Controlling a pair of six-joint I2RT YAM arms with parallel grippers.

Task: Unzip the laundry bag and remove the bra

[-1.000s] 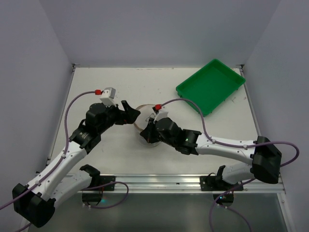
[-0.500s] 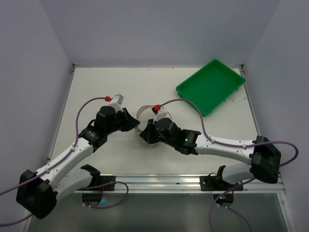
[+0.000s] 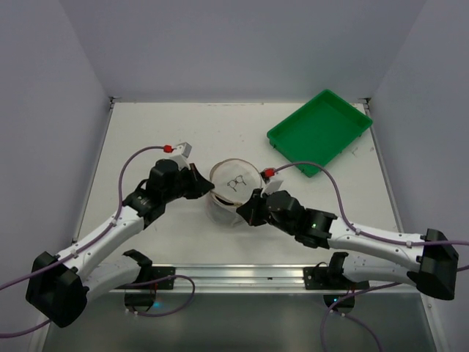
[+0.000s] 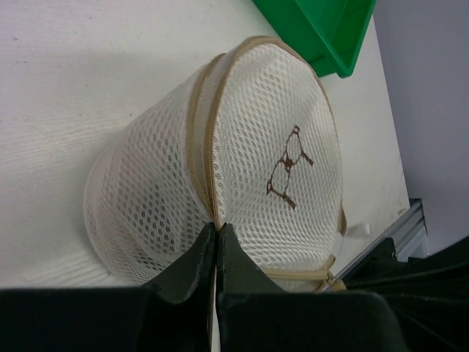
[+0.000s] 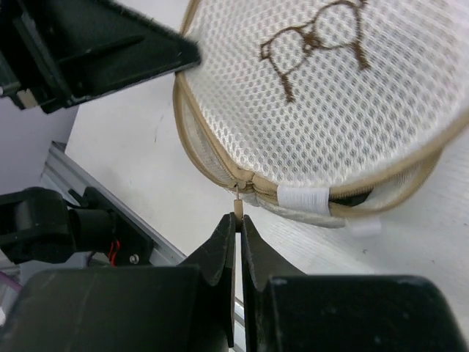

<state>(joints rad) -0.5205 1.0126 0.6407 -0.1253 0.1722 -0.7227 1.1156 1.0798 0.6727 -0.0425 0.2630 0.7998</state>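
The laundry bag (image 3: 233, 187) is a white mesh cylinder with tan zipper trim, and its bra-drawing face tilts up toward the camera. My left gripper (image 3: 209, 189) is shut, pinching the mesh at the zipper seam on the bag's left side (image 4: 217, 227). On the bag's near right my right gripper (image 3: 248, 207) is shut on the small tan zipper pull (image 5: 239, 207). In the right wrist view the zipper gapes a little beside a white tab (image 5: 302, 198), dark inside. The bra is hidden in the bag (image 5: 330, 95).
A green tray (image 3: 320, 130) lies at the back right, and its corner shows just beyond the bag (image 4: 322, 29). A metal rail (image 3: 242, 275) runs along the table's near edge. White walls close in both sides.
My left gripper has shut on the bag's side. The right arm has drawn back toward the near right with the pull, uncovering the bag's printed face, and the bag now stands taller.
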